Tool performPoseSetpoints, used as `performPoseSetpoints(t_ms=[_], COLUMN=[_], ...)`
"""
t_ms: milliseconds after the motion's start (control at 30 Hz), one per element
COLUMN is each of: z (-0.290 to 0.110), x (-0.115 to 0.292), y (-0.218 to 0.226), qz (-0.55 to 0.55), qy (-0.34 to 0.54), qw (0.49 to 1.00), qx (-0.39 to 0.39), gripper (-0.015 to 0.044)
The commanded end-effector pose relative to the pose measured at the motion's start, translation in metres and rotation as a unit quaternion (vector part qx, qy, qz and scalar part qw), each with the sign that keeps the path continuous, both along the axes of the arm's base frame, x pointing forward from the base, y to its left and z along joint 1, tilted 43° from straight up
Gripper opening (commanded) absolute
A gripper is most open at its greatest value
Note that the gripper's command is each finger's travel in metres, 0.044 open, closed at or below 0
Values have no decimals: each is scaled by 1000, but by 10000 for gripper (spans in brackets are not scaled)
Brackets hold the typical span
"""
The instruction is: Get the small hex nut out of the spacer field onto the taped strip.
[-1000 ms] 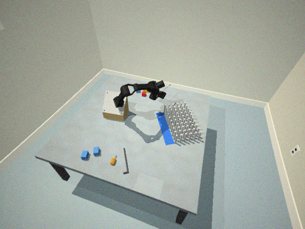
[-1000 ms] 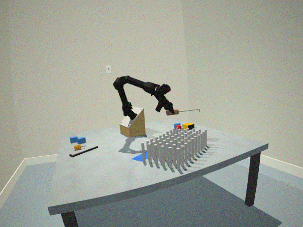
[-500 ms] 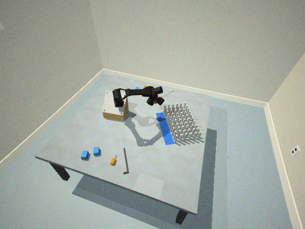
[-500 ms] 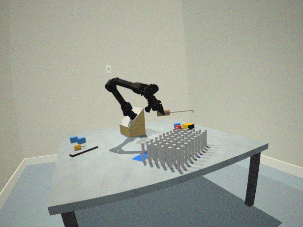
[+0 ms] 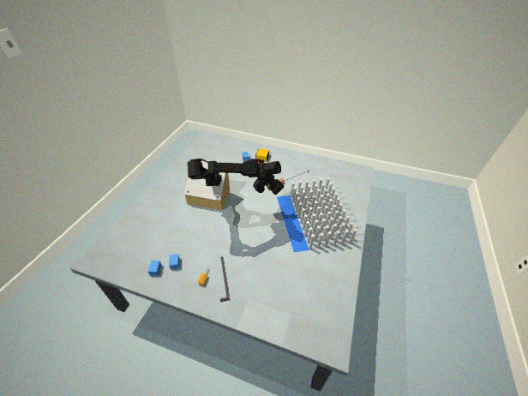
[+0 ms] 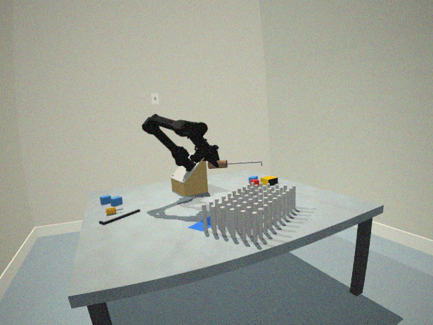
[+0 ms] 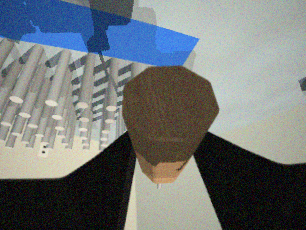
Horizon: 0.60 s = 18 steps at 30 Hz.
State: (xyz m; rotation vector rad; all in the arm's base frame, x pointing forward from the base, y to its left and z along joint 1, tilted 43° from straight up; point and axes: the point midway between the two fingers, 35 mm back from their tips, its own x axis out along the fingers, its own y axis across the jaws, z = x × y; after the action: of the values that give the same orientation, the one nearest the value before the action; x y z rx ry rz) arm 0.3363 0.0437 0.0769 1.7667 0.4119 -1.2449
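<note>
My gripper (image 5: 275,185) (image 6: 215,164) (image 7: 162,132) is shut on the wooden handle of a hook tool (image 5: 281,182) (image 6: 222,164) (image 7: 170,110). It holds the tool above the table, with the thin shaft pointing away from the arm and a small bent tip at its end. The standing metal spacers (image 5: 328,183) (image 6: 204,219) (image 7: 61,77) are upright in rows, and the tool is above and apart from them. The blue taped strip (image 5: 285,203) (image 6: 201,225) (image 7: 167,45) lies along the field's arm-side edge. The hex nut cannot be made out in any view.
A dark L-shaped bar (image 5: 225,279) (image 6: 121,216) and an orange-handled screwdriver (image 5: 202,279) (image 6: 111,211) lie near two blue blocks (image 5: 154,268) (image 6: 116,201). A yellow block (image 5: 262,154) (image 6: 268,180), a red block (image 6: 254,182) and another blue block (image 5: 245,156) stand beyond the arm.
</note>
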Motion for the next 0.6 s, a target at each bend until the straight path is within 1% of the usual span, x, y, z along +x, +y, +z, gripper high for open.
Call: performPoseSetpoints(t_ms=[0, 567], z=[17, 58], x=[-8, -48], y=[-19, -82], qz=[-20, -105], qy=[-22, -89], qw=[1000, 990], qx=[-3, -16], gripper=[0, 0])
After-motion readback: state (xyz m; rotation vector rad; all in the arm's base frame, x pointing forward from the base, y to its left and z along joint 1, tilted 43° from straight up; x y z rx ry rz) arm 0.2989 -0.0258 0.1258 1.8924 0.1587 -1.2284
